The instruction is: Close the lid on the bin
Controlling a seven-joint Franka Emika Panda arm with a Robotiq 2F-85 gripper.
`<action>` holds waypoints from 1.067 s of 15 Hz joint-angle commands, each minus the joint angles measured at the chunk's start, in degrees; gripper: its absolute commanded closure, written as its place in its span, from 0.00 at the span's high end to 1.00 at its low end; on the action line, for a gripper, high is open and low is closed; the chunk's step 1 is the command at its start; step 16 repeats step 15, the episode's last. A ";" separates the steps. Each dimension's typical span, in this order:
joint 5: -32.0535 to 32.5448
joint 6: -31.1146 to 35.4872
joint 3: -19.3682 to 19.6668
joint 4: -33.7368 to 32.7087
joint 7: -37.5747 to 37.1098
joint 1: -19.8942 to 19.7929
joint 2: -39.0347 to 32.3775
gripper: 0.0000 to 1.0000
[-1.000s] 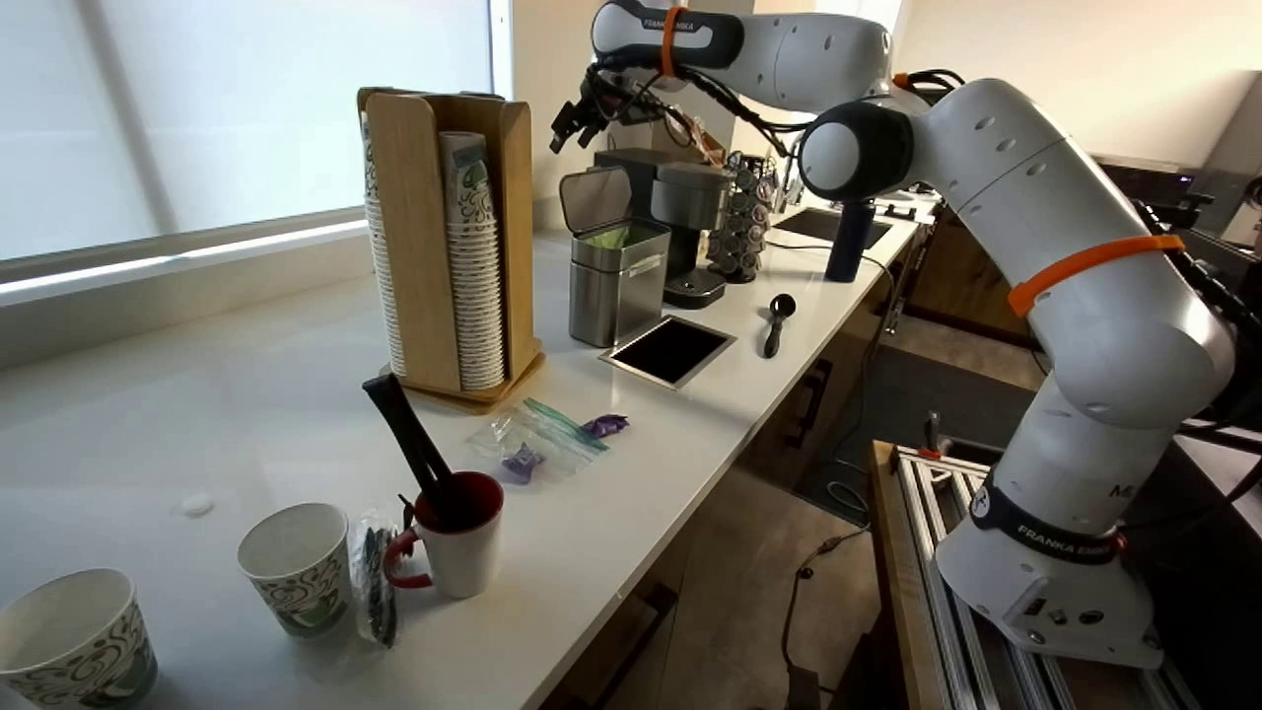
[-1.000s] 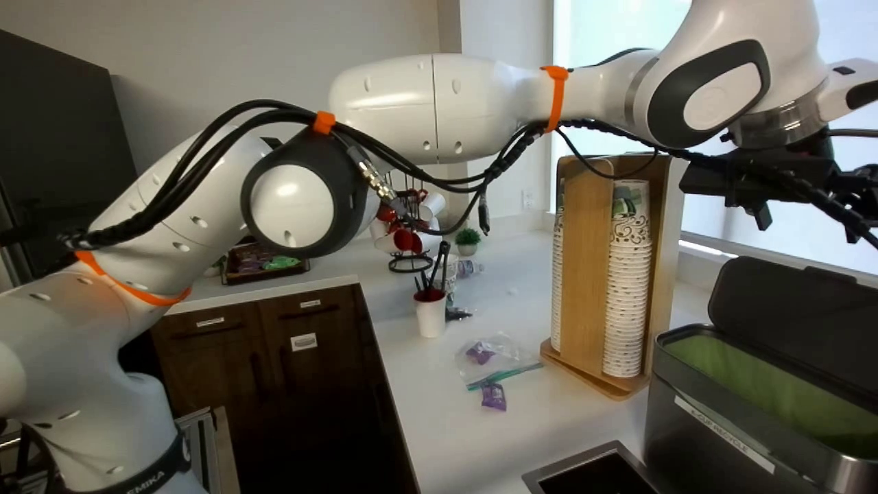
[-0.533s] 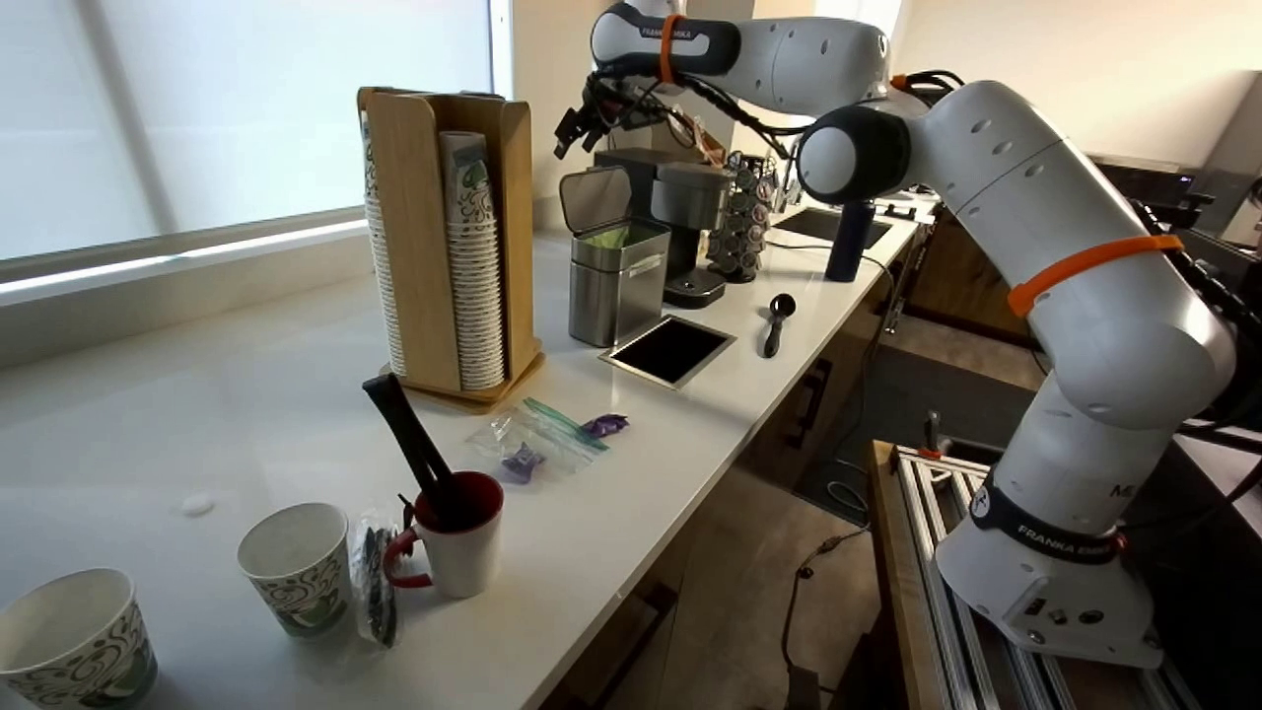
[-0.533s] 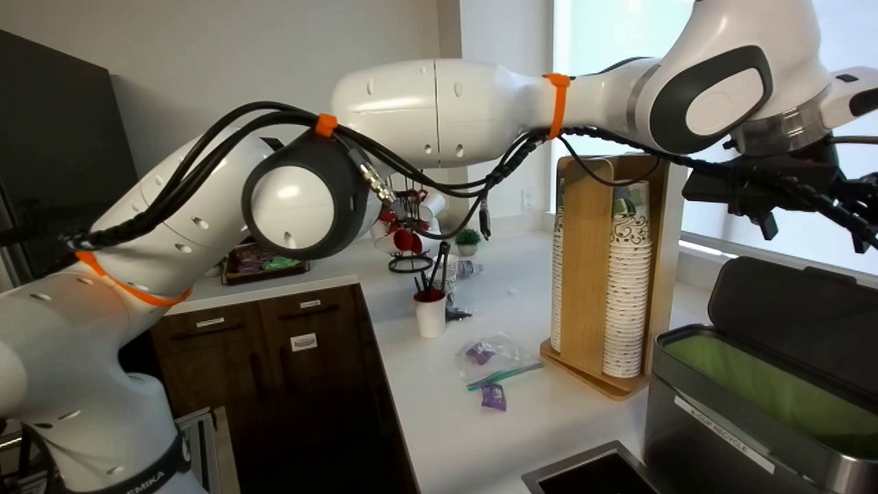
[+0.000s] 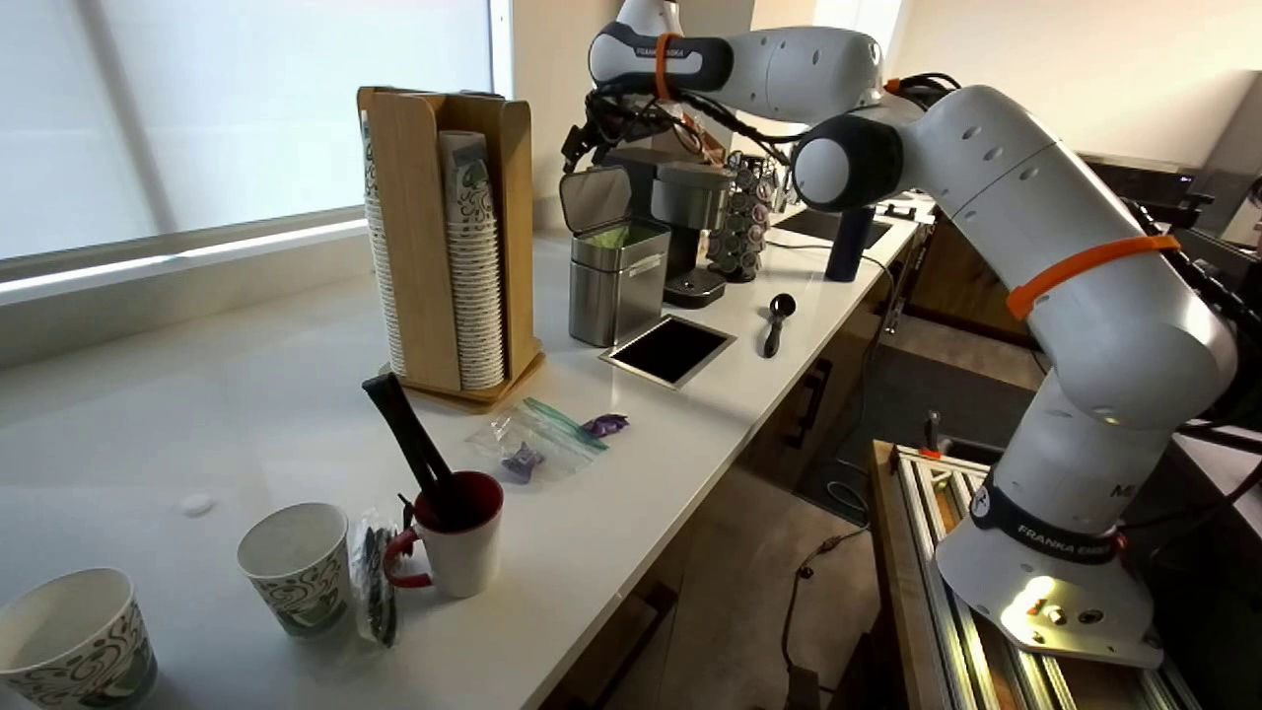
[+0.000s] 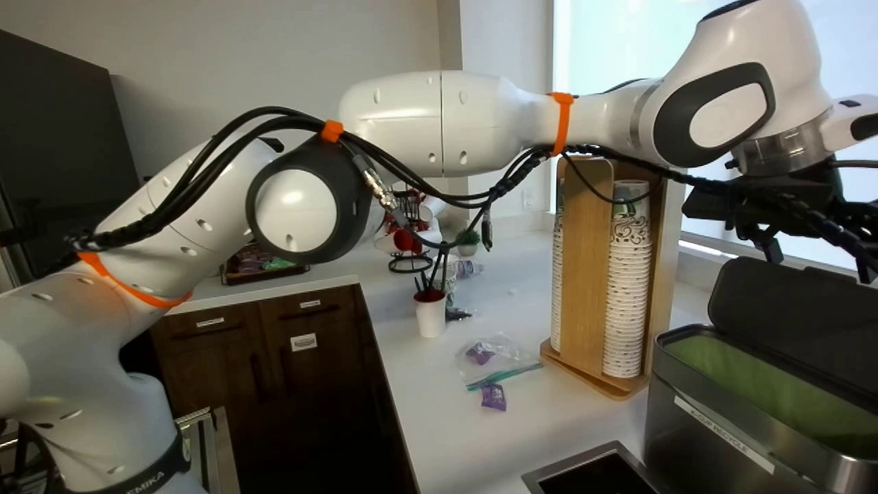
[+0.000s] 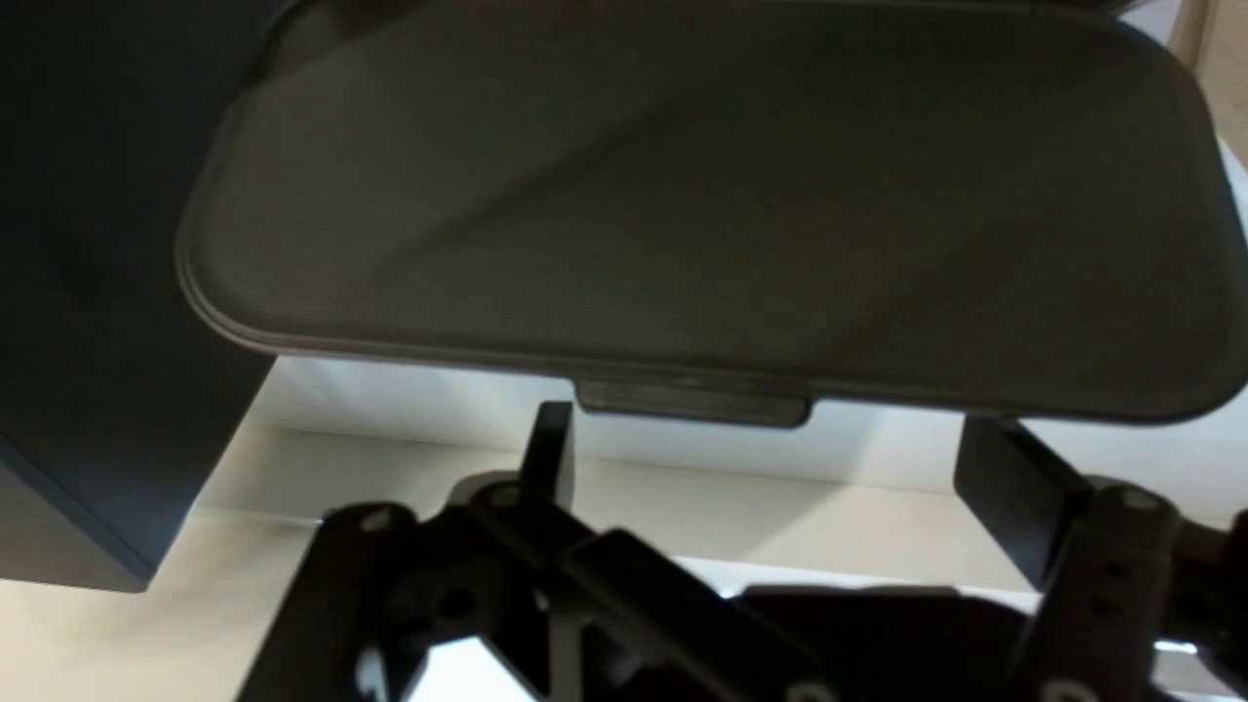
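White and shiny, the long counter [image 5: 276, 404] runs beside the window [image 5: 246, 108]. The robot's big white arm [image 5: 813, 69] reaches high over it from past the front edge. A tall wooden cup holder [image 5: 409, 247] with stacks of paper cups [image 5: 478, 306] stands well back from that edge. Farther along is a coffee maker [image 5: 695, 192]. Between those two stands the silver bin [image 5: 594, 306], with a dark square hole [image 5: 670, 350] between it and the front edge. Green lining [image 6: 761, 391] shows inside the bin. Its dark grey lid [image 7: 682, 195] is up, joined on the side toward the window edge, and leans back a little. The black gripper [image 7: 765, 439] hangs right by the lid's top edge. Its two fingers [image 7: 1019, 497] are spread wide, and in the wrist view the lid's small tab [image 7: 692, 402] shows between them. I cannot tell if they touch the lid. A red and white mug [image 5: 468, 562] holds black things [image 5: 409, 429] by the front edge, near the counter's inner corner. A clear bag [image 5: 552, 434] lies between the cup holder and the front edge. Two little purple packets [image 5: 606, 425] are by the bag.
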State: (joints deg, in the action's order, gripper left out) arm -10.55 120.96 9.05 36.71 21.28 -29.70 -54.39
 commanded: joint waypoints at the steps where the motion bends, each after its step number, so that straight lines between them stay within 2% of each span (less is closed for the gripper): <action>1: 2.39 -6.52 2.01 -0.95 -2.43 0.76 0.18 1.00; 5: 4.43 -18.19 3.42 -0.15 -1.17 0.35 3.30 1.00; 8: 8.24 -26.51 5.93 0.28 1.76 0.82 5.40 1.00; 10: 5.01 -26.91 4.01 -0.63 2.07 -0.82 6.27 1.00; 13: 2.01 -26.48 1.65 0.52 7.13 -2.37 8.69 1.00; 14: 3.78 -24.77 3.25 -0.66 3.50 -1.22 6.82 1.00; 16: 3.30 -24.77 2.82 -0.66 4.69 -1.56 7.33 1.00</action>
